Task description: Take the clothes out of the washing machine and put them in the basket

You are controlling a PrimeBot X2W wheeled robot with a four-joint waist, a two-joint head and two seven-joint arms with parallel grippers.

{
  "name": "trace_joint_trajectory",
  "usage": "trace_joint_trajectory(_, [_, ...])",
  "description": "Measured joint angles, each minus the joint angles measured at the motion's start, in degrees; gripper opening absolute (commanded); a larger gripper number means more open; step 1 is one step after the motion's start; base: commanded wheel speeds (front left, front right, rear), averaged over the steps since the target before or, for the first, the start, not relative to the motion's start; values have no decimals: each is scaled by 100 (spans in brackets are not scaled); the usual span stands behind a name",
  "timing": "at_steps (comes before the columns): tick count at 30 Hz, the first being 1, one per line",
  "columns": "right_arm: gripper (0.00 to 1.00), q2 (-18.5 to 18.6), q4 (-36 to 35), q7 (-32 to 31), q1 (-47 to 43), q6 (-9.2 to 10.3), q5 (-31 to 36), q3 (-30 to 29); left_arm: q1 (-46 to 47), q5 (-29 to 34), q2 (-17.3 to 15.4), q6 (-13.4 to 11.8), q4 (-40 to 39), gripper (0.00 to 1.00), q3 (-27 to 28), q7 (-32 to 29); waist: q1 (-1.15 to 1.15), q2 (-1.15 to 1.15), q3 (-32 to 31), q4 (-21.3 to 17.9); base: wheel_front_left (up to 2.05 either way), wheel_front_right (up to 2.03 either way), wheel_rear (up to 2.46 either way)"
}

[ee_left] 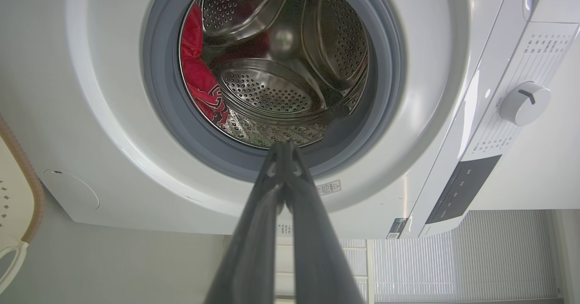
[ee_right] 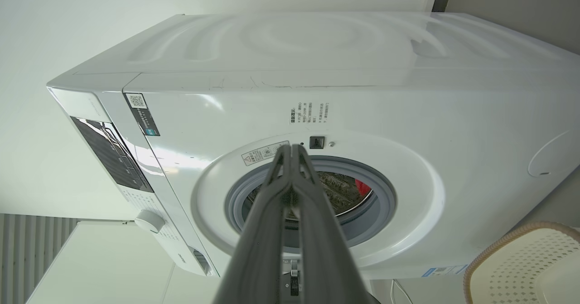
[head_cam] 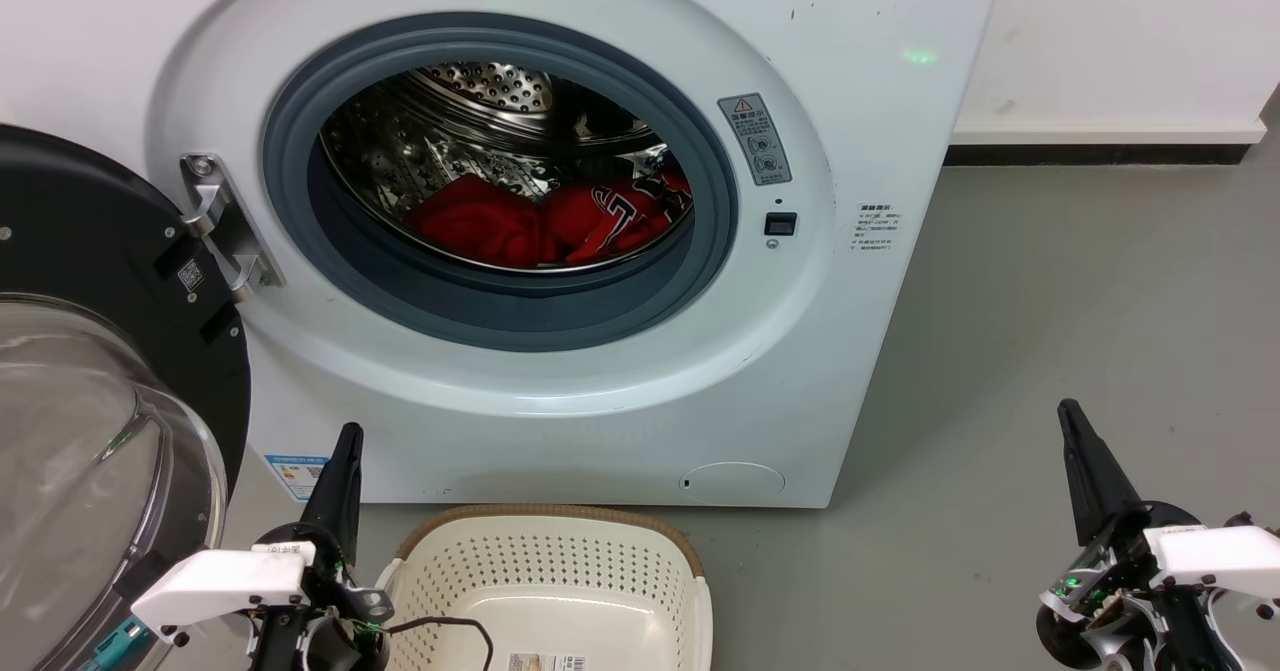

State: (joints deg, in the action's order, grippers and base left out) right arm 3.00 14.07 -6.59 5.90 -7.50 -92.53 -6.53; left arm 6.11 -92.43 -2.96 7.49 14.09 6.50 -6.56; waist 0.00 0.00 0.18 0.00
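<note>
Inside the washing machine [head_cam: 850, 151] drum, the clothes [head_cam: 550, 219], seemingly two pieces touching. Low before its front, left gripper [head_cam: 348, 433] clenched on nothing, well apart from them. Off its right corner, right gripper [head_cam: 1068, 409] likewise clenched, empty. At its base, the basket [head_cam: 545, 513].

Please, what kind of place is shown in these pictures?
Most likely a laundry area indoors: a white front-loading washing machine stands with its door open, red clothes lie in its drum, and a cream basket sits on the grey floor before it.
</note>
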Motion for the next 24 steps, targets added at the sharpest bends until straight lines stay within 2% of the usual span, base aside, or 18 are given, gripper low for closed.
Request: trace_joint_trajectory(24, [0, 0, 0, 0, 0, 0, 0, 0, 0, 0, 0, 0, 0, 0, 0, 0, 0, 0, 0, 0, 0, 0, 0])
